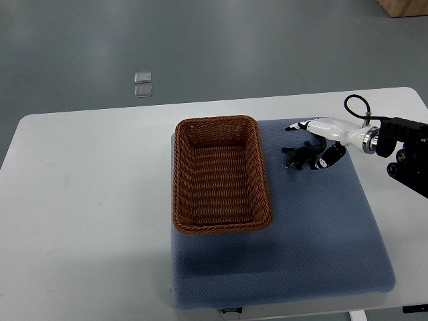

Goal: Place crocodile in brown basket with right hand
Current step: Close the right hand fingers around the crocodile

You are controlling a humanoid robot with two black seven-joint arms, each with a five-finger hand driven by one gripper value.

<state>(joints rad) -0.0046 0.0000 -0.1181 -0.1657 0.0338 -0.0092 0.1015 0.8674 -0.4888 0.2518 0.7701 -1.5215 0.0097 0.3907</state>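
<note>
The white bench (87,200) fills most of the frame, with grey floor (200,47) above it. A blue-grey mat (281,267) covers the bench's lower right part. The brown basket (221,121) sits on the mat's left portion, upright, its long side running up and down the frame. Its woven bottom shows bare from wall to wall. The right arm (401,144) enters from the right edge at mid-height, dark at the joint and then white toward the wrist, with a black cable looping above it. The right hand (329,137) reaches left over the mat's upper right area, well clear of the basket's right wall. Its fingers (294,126) are apart: one dark-tipped finger points left above the crocodile (299,155), another angles down beside the toy's right end. Whether any finger touches it cannot be told. The crocodile, dark green, lies on the mat just right of the basket, outside it. Two small clear squares (142,85) lie on the floor at upper left.
</note>
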